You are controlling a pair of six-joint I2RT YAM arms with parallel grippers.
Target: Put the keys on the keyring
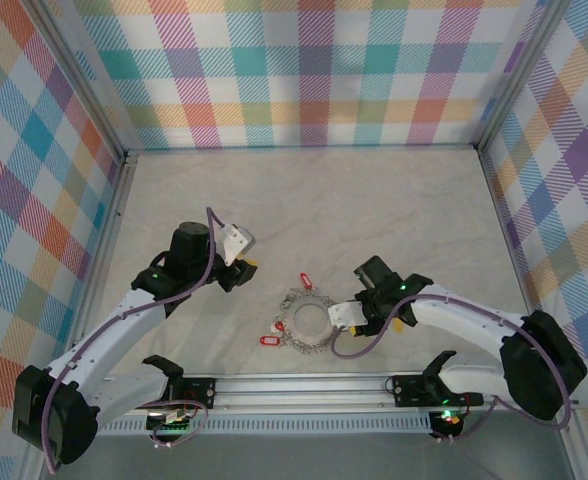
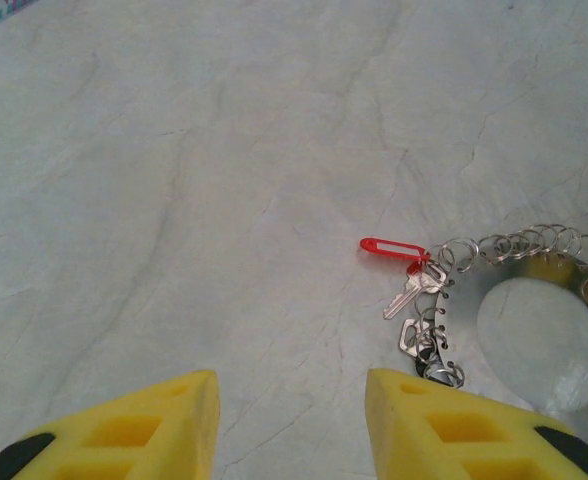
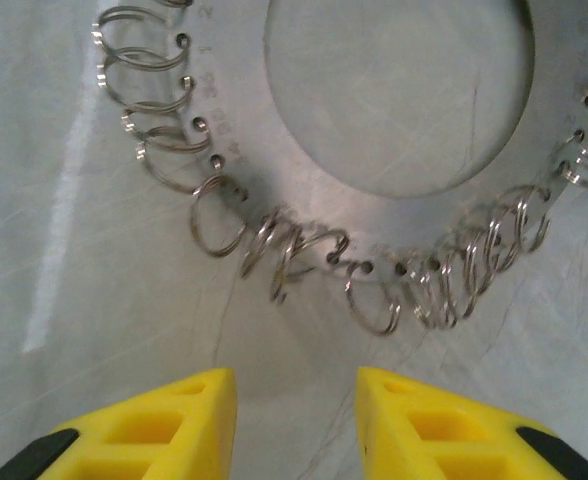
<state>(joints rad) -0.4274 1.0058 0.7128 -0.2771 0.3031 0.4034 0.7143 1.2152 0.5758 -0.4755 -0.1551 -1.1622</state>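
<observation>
The left arm (image 1: 114, 335) rises from its base at the bottom left, bends at the elbow and leans in toward the middle. The left claw (image 2: 292, 405) points forward and down at a shallow angle, its yellow fingers (image 2: 154, 425) standing apart. The right arm (image 1: 464, 320) sweeps low from its base at the bottom right toward the middle, forearm almost level. The right claw (image 3: 294, 410) tips steeply down, and its yellow fingers are also parted.
</observation>
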